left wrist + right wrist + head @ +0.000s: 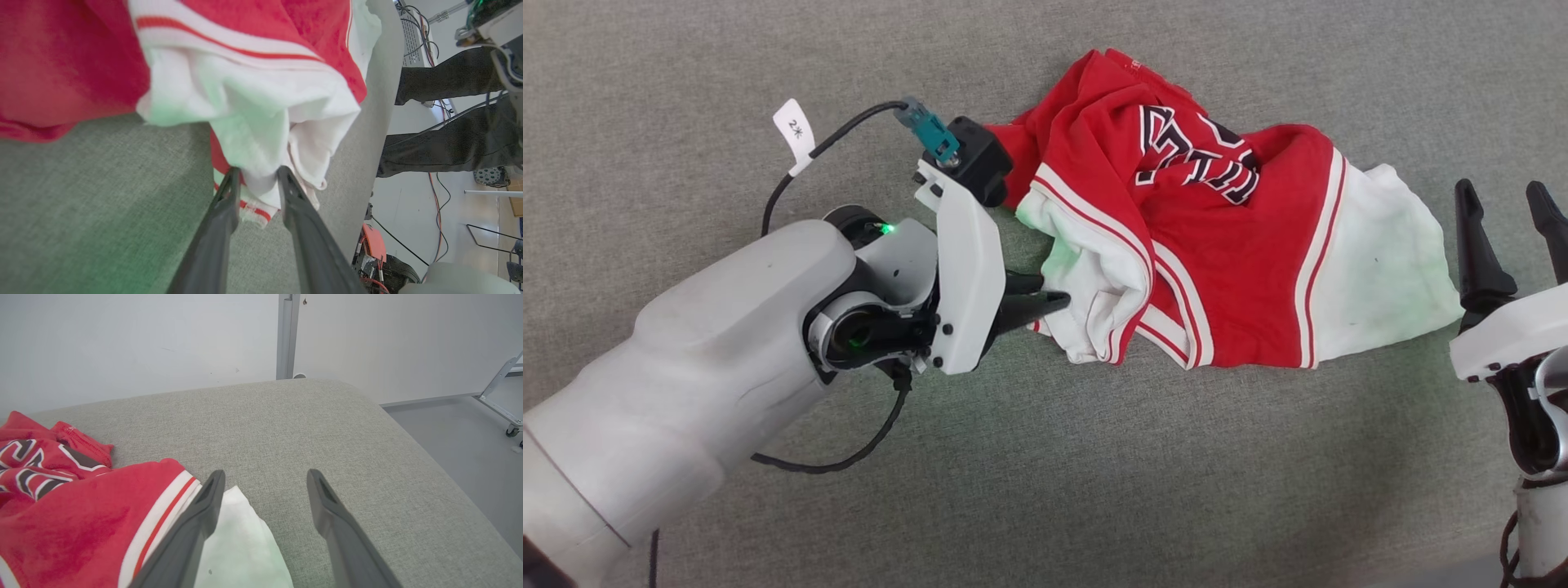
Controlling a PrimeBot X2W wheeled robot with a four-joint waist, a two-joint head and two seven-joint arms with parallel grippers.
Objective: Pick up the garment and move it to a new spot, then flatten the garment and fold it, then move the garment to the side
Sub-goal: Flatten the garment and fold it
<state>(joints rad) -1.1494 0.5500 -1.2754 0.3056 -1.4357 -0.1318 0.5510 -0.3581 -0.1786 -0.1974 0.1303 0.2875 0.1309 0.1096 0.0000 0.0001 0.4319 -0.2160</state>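
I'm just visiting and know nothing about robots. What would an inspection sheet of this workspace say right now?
Surface: grey woven-fabric pad, flat.
Job's things: red jersey-style shirt with white sleeves, crumpled on the pad, its black lettering partly folded under.
Clutter: nothing seen.
Tools: left tool seemingly pinching a bunched fold of one white sleeve; right tool open, by the other white sleeve.
Cables: black looped cable with a white paper tag on the left arm; loose wires on the floor.
Surroundings: white wall, grey floor, a person's dark-trousered legs.
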